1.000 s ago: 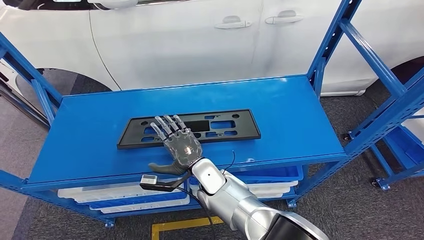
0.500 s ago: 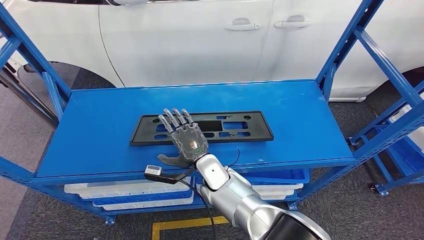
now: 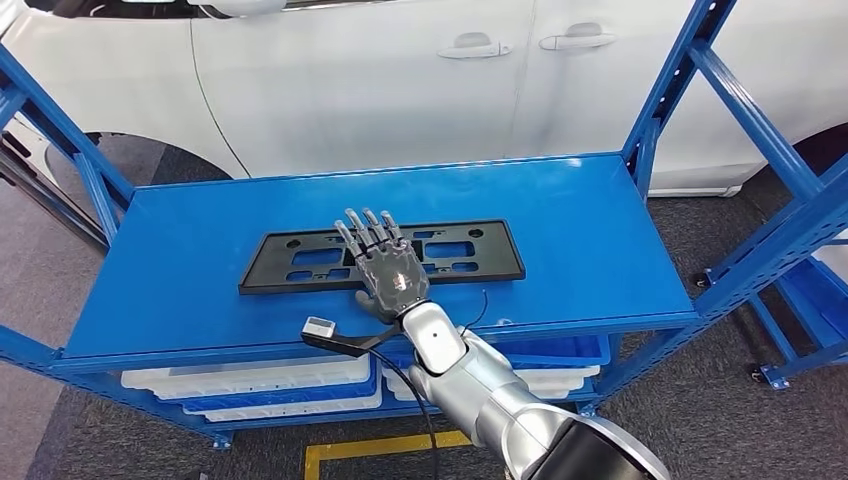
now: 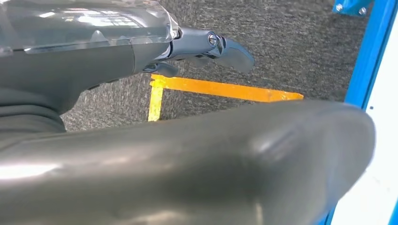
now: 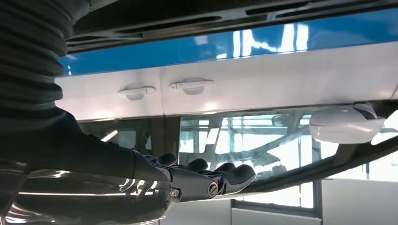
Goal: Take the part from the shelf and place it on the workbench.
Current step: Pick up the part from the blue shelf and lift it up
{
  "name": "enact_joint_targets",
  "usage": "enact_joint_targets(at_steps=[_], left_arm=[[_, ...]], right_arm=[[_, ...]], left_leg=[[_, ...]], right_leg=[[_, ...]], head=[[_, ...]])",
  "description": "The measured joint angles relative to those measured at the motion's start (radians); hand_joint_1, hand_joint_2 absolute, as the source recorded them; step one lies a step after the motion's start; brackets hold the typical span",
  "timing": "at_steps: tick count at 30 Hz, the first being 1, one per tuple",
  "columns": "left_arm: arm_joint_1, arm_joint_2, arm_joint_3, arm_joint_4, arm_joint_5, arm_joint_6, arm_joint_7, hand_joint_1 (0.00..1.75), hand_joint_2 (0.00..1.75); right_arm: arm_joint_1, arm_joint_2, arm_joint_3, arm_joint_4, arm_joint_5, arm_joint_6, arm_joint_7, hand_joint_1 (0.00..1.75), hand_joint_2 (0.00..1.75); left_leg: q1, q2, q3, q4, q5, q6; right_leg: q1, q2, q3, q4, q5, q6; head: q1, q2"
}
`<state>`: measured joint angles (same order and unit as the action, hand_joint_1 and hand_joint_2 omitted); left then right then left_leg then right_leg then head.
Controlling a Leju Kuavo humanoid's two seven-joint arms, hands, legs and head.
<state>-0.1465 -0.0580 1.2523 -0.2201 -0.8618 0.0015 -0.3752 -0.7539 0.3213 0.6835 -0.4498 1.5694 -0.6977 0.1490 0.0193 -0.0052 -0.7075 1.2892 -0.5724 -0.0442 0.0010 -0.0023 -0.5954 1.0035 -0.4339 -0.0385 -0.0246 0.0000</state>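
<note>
Head view is showing us our right hand (image 3: pixel 388 268) reaching over the near edge of the blue shelf (image 3: pixel 600 230), fingers stretched flat and slightly apart, holding nothing. We are hovering it on or just above the black plastic frame part (image 3: pixel 300 262); whether the fingertips are actually touching, we cannot tell. The part is lying flat on the top deck of the shelf, its long axis running side to side across us, parallel to the shelf's front edge. Our hand is crossing it at a right angle, a little right of the part's middle, with the near long edge passing under the palm and the fingertips just beyond the far long edge. So the grasp, as we judge it, is hinging on curling over that far edge or pinching the near one, across the short width.

Left wrist view is looking down at grey floor and a yellow floor line (image 4: pixel 220 89); our left hand (image 4: pixel 206 47) is hanging low, well away from the part, and we cannot tell how its fingers are lying. The right hand is plainly the nearer one.
</note>
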Motion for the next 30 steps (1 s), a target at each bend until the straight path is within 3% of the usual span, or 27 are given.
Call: enact_joint_targets(at_steps=[1,2,4,6,10,12,14,15,16,17,19,21,24,26,29,30], left_arm=[[0.001,0.0,-0.001,0.0,0.0,0.0,0.001,0.0,0.0],[0.001,0.0,-0.002,0.0,0.0,0.0,0.001,0.0,0.0],[-0.001,0.001,-0.004,0.0,0.0,0.0,0.001,0.0,0.0],[-0.004,0.002,-0.005,0.0,0.0,-0.001,0.001,0.0,0.0],[-0.002,0.004,-0.006,0.0,0.0,-0.004,-0.001,0.0,0.0],[-0.004,0.004,-0.006,0.0,0.0,-0.005,-0.002,0.0,0.0],[-0.004,0.004,-0.006,0.0,0.001,-0.006,-0.003,0.0,0.0],[-0.003,0.004,-0.006,0.0,0.002,-0.006,-0.003,0.0,0.0],[-0.002,0.004,-0.006,0.0,0.003,-0.007,-0.004,0.0,0.0],[-0.001,0.003,-0.006,0.0,0.003,-0.008,-0.005,0.0,0.0],[0.0,0.001,-0.006,0.0,0.004,-0.008,-0.008,0.0,0.0],[-0.001,0.0,-0.006,0.0,0.007,-0.008,-0.012,0.0,0.0],[0.0,0.0,-0.006,0.0,0.012,-0.008,-0.014,0.0,0.0],[0.0,-0.001,-0.006,0.0,0.014,-0.009,-0.015,0.0,0.0],[0.001,-0.001,-0.006,0.0,0.016,-0.011,-0.016,0.0,0.0],[0.003,-0.001,-0.006,0.0,0.016,-0.012,-0.016,0.0,0.0]], right_arm=[[0.0,-0.002,0.001,0.003,0.0,0.0,0.002,0.0,1.75],[0.0,-0.004,0.002,0.005,0.001,0.0,0.004,0.0,1.75],[-0.002,-0.006,0.006,0.009,0.001,0.0,0.007,0.0,1.75],[-0.006,-0.008,0.016,0.015,0.001,0.0,0.014,0.0,1.75],[-0.012,-0.014,0.059,0.031,0.002,0.0,0.03,0.0,1.75],[-0.017,-0.017,0.086,0.039,0.002,0.0,0.035,0.0,1.75],[-0.019,-0.022,0.114,0.049,0.002,0.0,0.038,0.0,1.75],[-0.017,-0.024,0.126,0.054,0.002,0.0,0.038,0.0,1.75],[-0.017,-0.027,0.138,0.059,0.002,0.0,0.038,0.0,1.75],[-0.018,-0.028,0.148,0.063,0.002,0.0,0.038,0.0,1.75],[-0.022,-0.029,0.164,0.068,0.002,0.0,0.038,0.0,1.75],[-0.027,-0.029,0.176,0.07,0.002,0.0,0.038,0.0,1.75],[-0.03,-0.029,0.189,0.075,0.002,0.0,0.038,0.0,1.75],[-0.032,-0.028,0.195,0.076,0.002,0.0,0.038,0.0,1.75],[-0.033,-0.028,0.205,0.078,0.002,0.0,0.038,0.0,1.75],[-0.032,-0.028,0.207,0.079,0.002,0.0,0.038,0.0,1.75]], left_leg=[[0.0,0.0,0.002,-0.004,0.014,0.001],[0.0,0.0,0.026,-0.052,0.046,0.004],[-0.003,0.003,0.098,-0.2,0.112,0.015],[-0.009,0.005,0.137,-0.285,0.134,0.026],[-0.008,0.003,0.142,-0.303,0.139,0.044],[-0.004,0.005,0.144,-0.31,0.144,0.053],[-0.005,0.004,0.144,-0.31,0.144,0.056],[-0.005,0.004,0.143,-0.309,0.143,0.056],[-0.005,0.003,0.143,-0.307,0.142,0.056],[-0.005,0.001,0.143,-0.304,0.141,0.054],[-0.005,-0.001,0.143,-0.296,0.134,0.048],[-0.007,-0.003,0.14,-0.287,0.128,0.039],[-0.006,-0.003,0.139,-0.288,0.126,0.022],[-0.003,-0.001,0.127,-0.257,0.101,0.011],[-0.001,0.0,0.044,-0.075,0.01,0.001],[0.0,0.0,0.017,-0.019,-0.008,0.0]], right_leg=[[0.001,0.0,0.001,0.0,0.0,0.0],[0.002,0.0,0.002,0.0,0.0,0.0],[0.005,0.001,0.005,0.001,-0.002,0.002],[0.007,0.001,0.002,0.002,-0.001,0.01],[0.005,0.001,-0.007,0.017,-0.012,0.032],[0.002,0.002,-0.045,0.101,-0.063,0.042],[-0.002,0.002,-0.112,0.241,-0.124,0.048],[-0.004,0.002,-0.137,0.29,-0.138,0.05],[-0.007,0.002,-0.144,0.3,-0.13,0.052],[-0.009,0.002,-0.13,0.269,-0.105,0.052],[-0.012,0.003,-0.062,0.128,-0.036,0.05],[-0.01,0.004,-0.016,0.032,-0.005,0.042],[-0.006,0.004,-0.013,0.017,-0.003,0.025],[-0.009,0.003,-0.01,0.01,0.0,0.012],[-0.008,0.001,-0.009,0.007,0.001,0.004],[-0.006,0.001,-0.009,0.007,0.001,0.003]], head=[[0.0,0.0],[0.0,0.0],[0.0,0.0],[0.001,0.0],[0.001,0.0],[0.003,0.0],[0.003,0.0],[0.003,0.0],[0.003,0.0],[0.003,0.0],[0.003,0.0],[0.002,0.0],[0.002,0.0],[0.001,0.0],[0.001,0.0],[0.001,0.0]])
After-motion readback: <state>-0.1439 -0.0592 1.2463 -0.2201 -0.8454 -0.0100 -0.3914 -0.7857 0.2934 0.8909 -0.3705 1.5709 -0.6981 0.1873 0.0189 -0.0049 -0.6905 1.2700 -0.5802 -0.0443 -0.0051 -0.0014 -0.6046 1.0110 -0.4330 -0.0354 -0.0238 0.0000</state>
